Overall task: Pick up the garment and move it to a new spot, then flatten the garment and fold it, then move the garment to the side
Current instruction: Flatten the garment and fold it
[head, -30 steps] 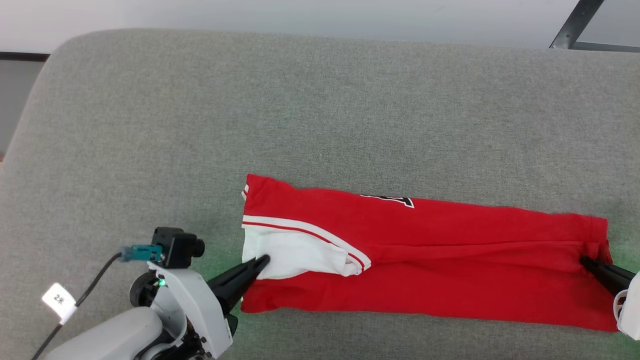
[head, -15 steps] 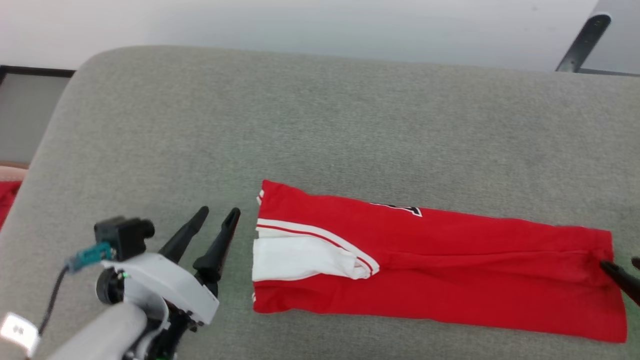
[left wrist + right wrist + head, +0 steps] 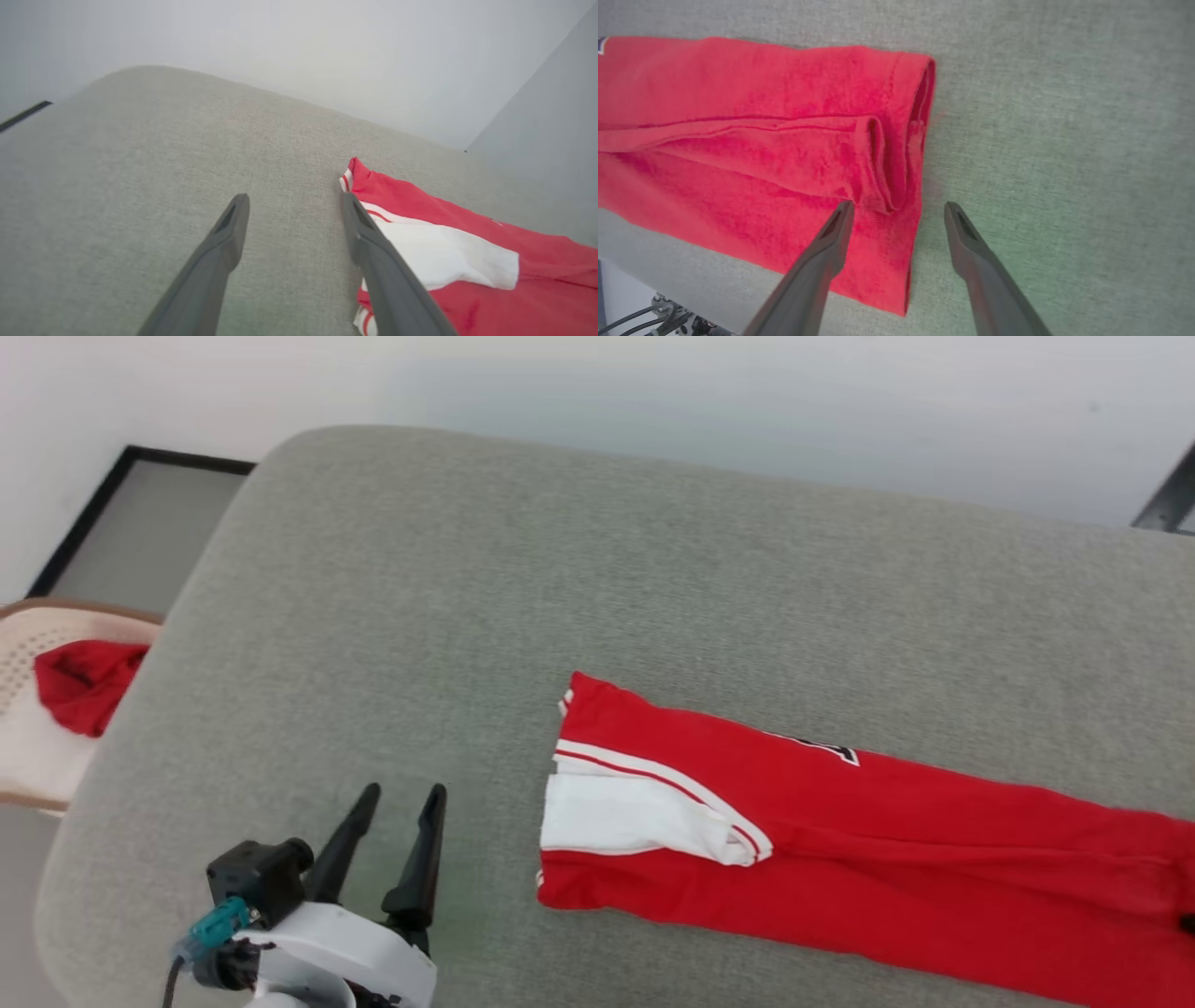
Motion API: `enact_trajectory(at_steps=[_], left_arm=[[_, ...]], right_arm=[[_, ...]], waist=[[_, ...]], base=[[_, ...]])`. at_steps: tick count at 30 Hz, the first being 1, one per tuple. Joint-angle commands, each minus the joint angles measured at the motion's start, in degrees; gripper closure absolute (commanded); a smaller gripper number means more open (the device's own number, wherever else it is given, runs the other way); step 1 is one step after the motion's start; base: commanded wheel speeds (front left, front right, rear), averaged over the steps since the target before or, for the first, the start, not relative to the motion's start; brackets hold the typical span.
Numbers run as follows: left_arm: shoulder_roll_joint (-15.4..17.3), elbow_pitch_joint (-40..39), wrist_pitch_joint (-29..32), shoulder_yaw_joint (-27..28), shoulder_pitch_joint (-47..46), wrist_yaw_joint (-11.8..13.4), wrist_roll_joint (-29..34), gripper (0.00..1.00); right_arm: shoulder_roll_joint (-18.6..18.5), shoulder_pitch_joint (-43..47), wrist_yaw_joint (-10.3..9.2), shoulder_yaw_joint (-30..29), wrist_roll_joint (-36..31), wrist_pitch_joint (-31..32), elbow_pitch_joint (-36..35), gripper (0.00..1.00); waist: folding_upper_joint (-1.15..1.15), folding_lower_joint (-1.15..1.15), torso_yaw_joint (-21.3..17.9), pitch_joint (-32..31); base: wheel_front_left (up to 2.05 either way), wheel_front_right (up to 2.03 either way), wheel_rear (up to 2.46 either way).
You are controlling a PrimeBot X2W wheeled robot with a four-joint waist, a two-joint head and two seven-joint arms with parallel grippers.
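The garment (image 3: pixel 887 840) lies on the grey padded surface (image 3: pixel 560 569) as a long red strip, a white sleeve with striped trim folded on top at its left end. My left gripper (image 3: pixel 402 793) stands open to the left of that end, apart from the cloth. In the left wrist view the left gripper (image 3: pixel 294 198) has bare grey surface between its fingers and the garment (image 3: pixel 467 252) just to the right. The right gripper (image 3: pixel 899 205) is open over the hem end of the garment (image 3: pixel 761 140), one finger above the red cloth, the other above the grey surface.
A cream basket (image 3: pixel 19 747) with a red cloth (image 3: pixel 84 681) in it stands beyond the surface's left edge. A dark-framed panel (image 3: pixel 140 513) sits against the white wall at the back left. A dark metal bar (image 3: pixel 1167 499) shows at the upper right.
Both grippers have opened and let go of the garment's two ends. The left gripper has drawn back to the left. The head camera has turned left, bringing the basket into view.
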Motion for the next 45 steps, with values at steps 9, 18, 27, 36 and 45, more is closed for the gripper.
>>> enact_trajectory(at_steps=[9, 18, 27, 36, 45], left_arm=[[-2.2, -0.1, 0.0, 4.9, 2.0, -0.1, 17.1, 0.00], [-4.7, 2.3, 0.0, 6.8, 3.0, -2.7, 23.0, 0.00], [-6.8, 4.0, 0.0, 10.3, 3.2, -5.2, 25.2, 0.00], [-8.1, 4.5, 0.0, 12.9, 3.9, -7.0, 26.3, 0.00], [-9.2, 3.9, 0.0, 15.7, 4.4, -7.9, 26.8, 0.00]], right_arm=[[4.9, -2.9, -0.02, -2.2, -3.2, 3.4, 4.1, 0.00], [9.6, -4.2, -0.04, -2.5, -8.3, 4.1, 9.5, 0.52], [11.4, -5.0, -0.02, -2.8, -9.8, 2.3, 10.3, 1.00], [9.3, -6.4, -0.05, -4.0, -9.7, -1.5, 9.7, 1.00], [3.0, -6.9, -0.05, -10.1, -12.3, -7.6, 11.0, 1.00]], waist=[[0.00, 0.00, 2.9, -0.6], [0.00, 0.00, 2.9, -0.6], [0.00, 0.00, 2.0, -0.7], [0.00, 0.00, -0.7, -0.3], [0.00, 0.00, -4.8, 1.8]], base=[[0.00, 0.00, 0.00], [0.00, 0.00, 0.00], [0.00, 0.00, 0.00], [0.00, 0.00, 0.00], [0.00, 0.00, 0.00]])
